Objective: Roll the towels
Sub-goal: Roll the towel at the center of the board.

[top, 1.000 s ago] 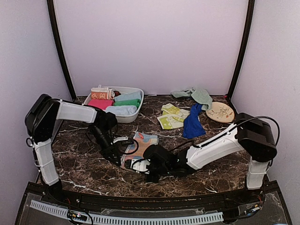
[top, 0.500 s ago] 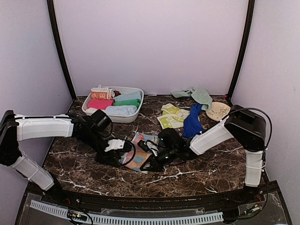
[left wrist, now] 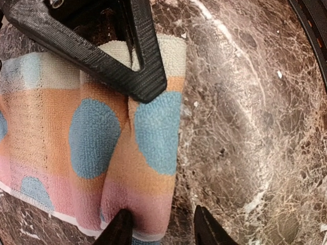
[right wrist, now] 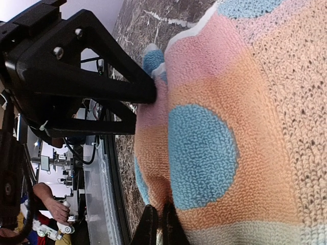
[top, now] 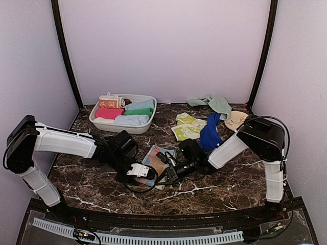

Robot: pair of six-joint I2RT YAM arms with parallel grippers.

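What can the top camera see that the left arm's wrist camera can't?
Only the top view: the white tub holding rolled towels, the dark blue towel and the round disc.
Only the left wrist view: the cloth's fuzzy loops up close, and the left gripper with its fingertips apart.
Both: the spotted towel on the marble table, with the right gripper on it.

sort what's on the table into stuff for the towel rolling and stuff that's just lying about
For the job: spotted towel between the arms; loose yellow-green towel, dark blue towel, mint towel; rolled towels in the white tub.
Just lying about: the white tub itself; beige disc.
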